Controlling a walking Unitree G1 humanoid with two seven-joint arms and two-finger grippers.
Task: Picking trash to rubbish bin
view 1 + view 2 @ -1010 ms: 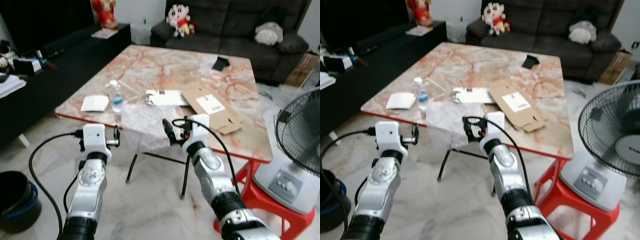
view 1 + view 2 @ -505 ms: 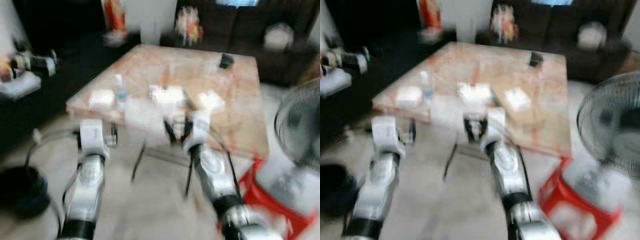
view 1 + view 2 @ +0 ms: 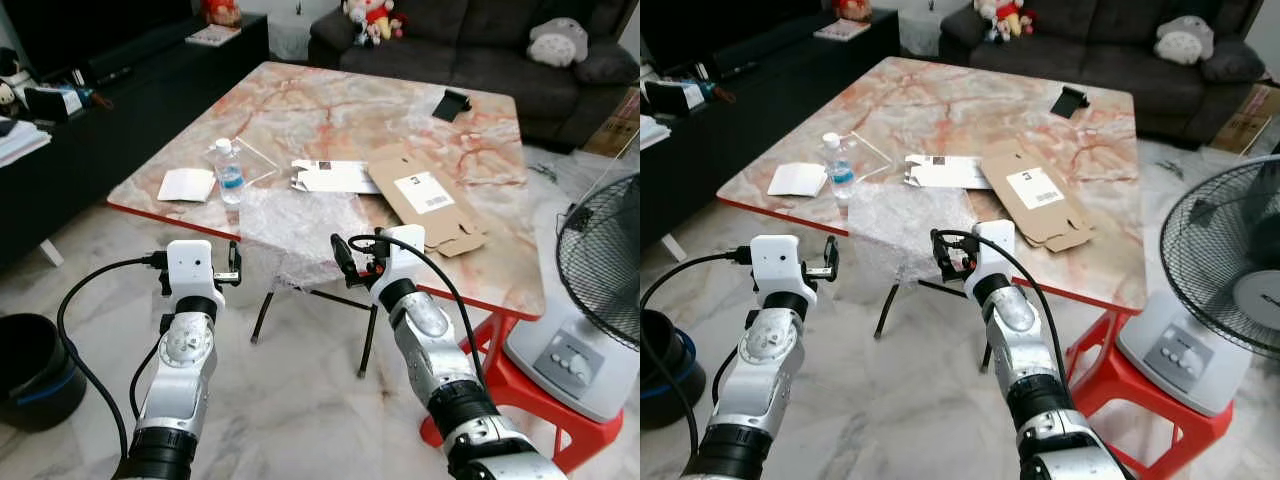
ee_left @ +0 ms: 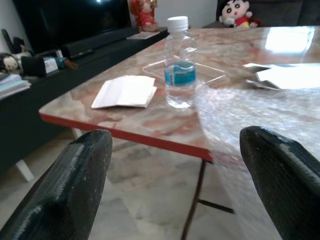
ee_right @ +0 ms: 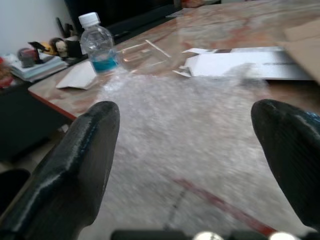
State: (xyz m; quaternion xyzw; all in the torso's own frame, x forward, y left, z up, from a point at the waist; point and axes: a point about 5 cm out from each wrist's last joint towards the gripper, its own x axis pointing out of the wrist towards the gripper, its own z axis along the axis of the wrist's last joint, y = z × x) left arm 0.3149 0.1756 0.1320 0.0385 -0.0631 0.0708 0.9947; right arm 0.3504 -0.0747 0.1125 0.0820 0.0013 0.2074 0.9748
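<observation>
Marble-patterned table (image 3: 330, 110) with red edge, living room, pale marble floor. Sheet of bubble wrap (image 3: 295, 225) lying on near table edge, partly overhanging it; small water bottle (image 3: 231, 178) upright just left of it, in front of a clear plastic sheet (image 3: 250, 160). White folded paper (image 3: 188, 184) further left, near table corner. Flattened white carton (image 3: 335, 176) beyond the wrap, flattened brown cardboard box (image 3: 425, 200) to its right, both flat on table. Small black object (image 3: 451, 102) near far edge. Left gripper (image 3: 236, 272) held in front of table edge, below and left of the wrap, fingers (image 4: 65, 190) spread wide, nothing between them. Right gripper (image 3: 352, 262) level with table edge, just at the overhanging wrap, fingers (image 5: 75, 165) spread wide, empty; contact with wrap cannot be told. Black bin (image 3: 30, 385) with blue band on floor, far left. Standing fan (image 3: 600, 260) on right, red plastic stool (image 3: 500, 400) under it. Dark sofa (image 3: 470, 45) behind the table.
</observation>
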